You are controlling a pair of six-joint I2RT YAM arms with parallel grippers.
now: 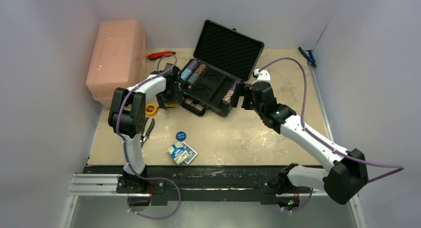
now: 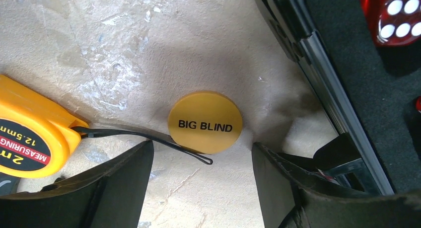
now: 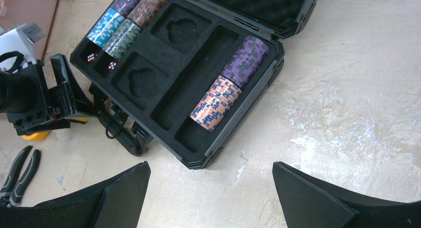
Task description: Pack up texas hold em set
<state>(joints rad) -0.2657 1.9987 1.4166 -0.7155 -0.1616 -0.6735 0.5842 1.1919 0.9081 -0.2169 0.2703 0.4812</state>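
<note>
The black case [image 1: 228,49] lies open at the table's back middle, lid raised. Multicoloured chip stacks [image 3: 228,89] fill its right slot, and more chips [image 3: 124,19] its far left corner beside red dice [image 2: 394,14]. A yellow "BIG BLIND" disc [image 2: 205,122] lies on the table left of the case rim [image 2: 322,64]. My left gripper [image 2: 202,148] hovers open just short of it, holding nothing. My right gripper [image 3: 211,166] stands wide open and empty over bare table at the case's right corner [image 3: 218,148]. The blue disc [image 1: 181,136] and card deck [image 1: 181,153] lie near the front.
A pink translucent box [image 1: 116,59] stands at the back left. The yellow tape measure [image 2: 30,133] sits left of my left gripper, its black strap [image 2: 149,137] crossing the yellow disc's lower edge. Black pliers [image 3: 20,171], a red-handled tool [image 1: 161,54] and a blue tool [image 1: 308,56] lie around.
</note>
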